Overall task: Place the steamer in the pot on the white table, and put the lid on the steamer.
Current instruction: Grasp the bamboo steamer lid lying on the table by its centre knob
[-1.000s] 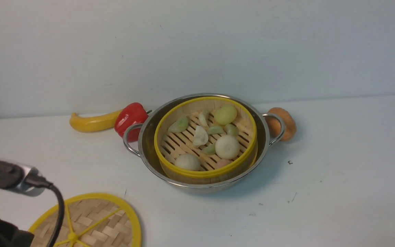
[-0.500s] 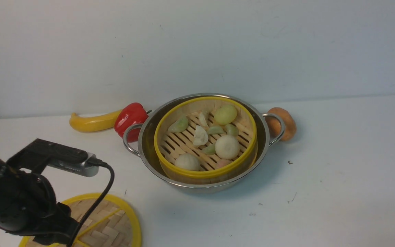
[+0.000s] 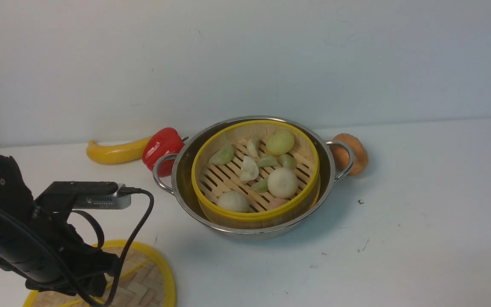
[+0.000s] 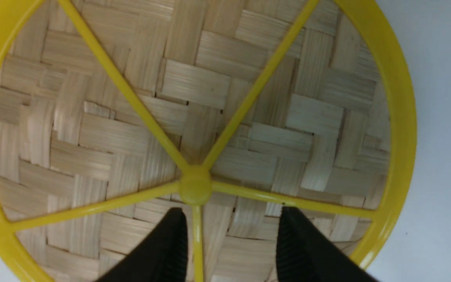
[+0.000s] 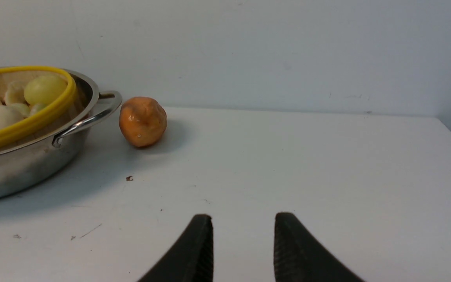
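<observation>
— Steamer (image 3: 224,177) inside pot (image 3: 183,179), mid table (image 3: 420,213). Around it?
— Banana (image 3: 113,153) and pepper (image 3: 160,147) by left handle (image 3: 159,172), orange fruit (image 3: 358,155) by right handle (image 3: 344,160).
— Lid (image 3: 151,277)?
— Flat on table, front left, half hidden by left arm (image 3: 11,238), cut by edge. Left gripper (image 4: 232,211) open above it; right gripper (image 5: 244,217) open too.

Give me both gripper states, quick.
Left gripper: open, over the lid, holding nothing.
Right gripper: open, empty.

Steamer (image 3: 228,181) in pot (image 3: 184,187), lid (image 3: 145,283) off.
Yellow-rimmed bamboo steamer holding pale dumplings (image 3: 223,155) sits upright inside the shiny steel pot on the white desk (image 3: 420,221); the flat woven lid lies front-left, apart.
</observation>
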